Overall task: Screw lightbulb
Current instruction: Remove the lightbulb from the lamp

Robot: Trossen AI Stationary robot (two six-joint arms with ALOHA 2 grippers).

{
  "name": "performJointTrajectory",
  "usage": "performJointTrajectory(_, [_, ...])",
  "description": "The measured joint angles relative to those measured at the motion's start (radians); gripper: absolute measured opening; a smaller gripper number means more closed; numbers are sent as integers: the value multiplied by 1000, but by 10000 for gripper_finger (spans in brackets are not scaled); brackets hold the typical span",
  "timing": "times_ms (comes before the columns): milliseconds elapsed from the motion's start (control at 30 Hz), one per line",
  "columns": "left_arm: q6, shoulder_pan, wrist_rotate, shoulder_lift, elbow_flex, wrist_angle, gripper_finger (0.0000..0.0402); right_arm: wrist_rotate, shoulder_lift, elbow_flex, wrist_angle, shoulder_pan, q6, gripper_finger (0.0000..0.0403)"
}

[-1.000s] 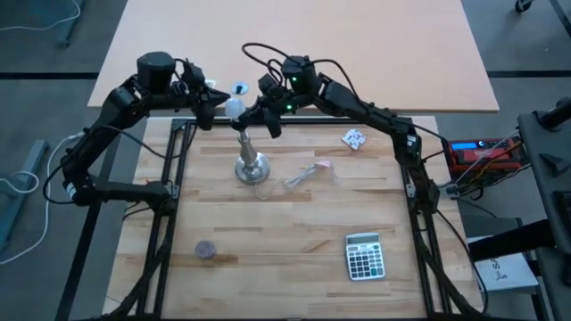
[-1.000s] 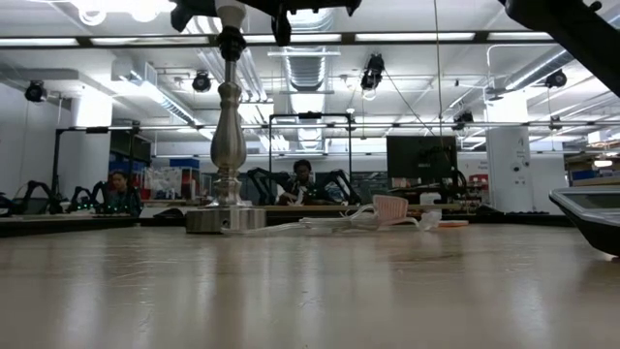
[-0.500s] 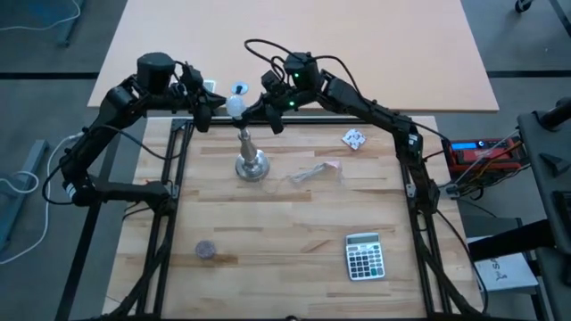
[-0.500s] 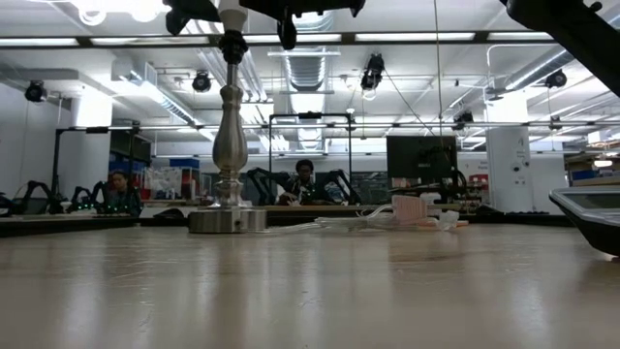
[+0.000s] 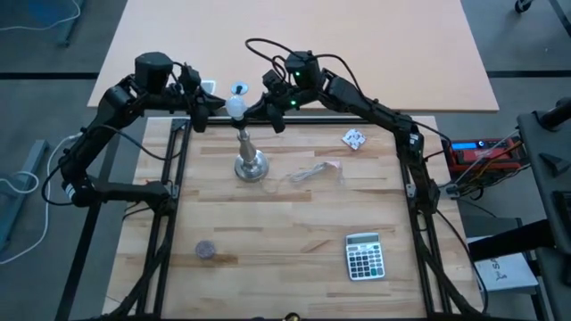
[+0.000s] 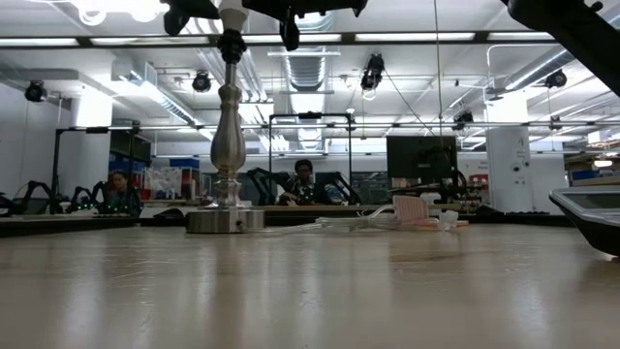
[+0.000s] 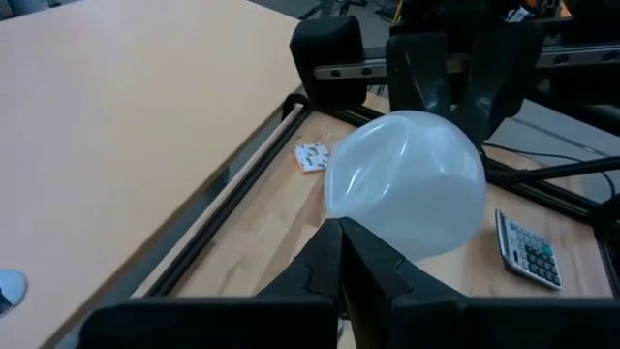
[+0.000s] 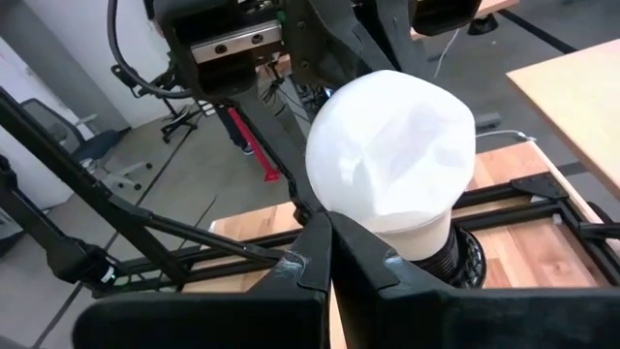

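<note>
The white frosted lightbulb [image 5: 235,107] sits upright on top of the silver stand [image 5: 249,165], whose round base rests on the wooden table. In the right wrist view its base [image 8: 455,254] sits in the stand's dark socket. My left gripper [image 7: 341,228] is shut at the bulb's left side. My right gripper [image 8: 326,221] is shut at its right side. The two face each other across the bulb [image 7: 407,184], high above the table. In the low view, only the bulb's lowest part [image 6: 231,12] shows. My left gripper has its shut fingertips against the lower side of the bulb's globe [image 7: 363,233], coming level from the table's left. The bulb stands upright on the stand. My right gripper has its shut fingertips against the lower side of the globe [image 8: 339,208], coming level from the table's right.
A clear wrapper with a pink piece [image 5: 312,171] lies right of the stand. A crumpled patterned paper scrap [image 5: 353,138] lies farther right. A calculator [image 5: 364,256] is at the near right and a small round disc [image 5: 206,250] at the near left.
My right gripper has shifted slightly toward the table's far edge beside the bulb. The wrapper with the pink piece has slid a little toward the table's right. The bulb stays on top of the stand.
</note>
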Motion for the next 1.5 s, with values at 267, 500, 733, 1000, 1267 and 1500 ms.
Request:
performJointTrajectory(267, [2,-1,14,-8,0,-28,0,21,0,0,-2,-14,0,0])
performJointTrajectory(500, [-5,-7,132,-4,-3,-37,0,80,10,-3,-20,-25,1,0])
performJointTrajectory(733, [-10,-5,75,-27,-1,-101,0,74,-1,-2,-70,-26,-17,0])
performJointTrajectory(1000, [47,-3,-199,-62,-1,-77,0,51,-24,-1,-91,-25,-41,0])
performJointTrajectory(1267, [57,-3,-196,-13,-1,-15,0,-52,-24,-1,-92,-23,-34,0])
performJointTrajectory(1500, [74,-2,-87,26,-1,20,0,-56,-20,-1,-65,-18,-41,0])
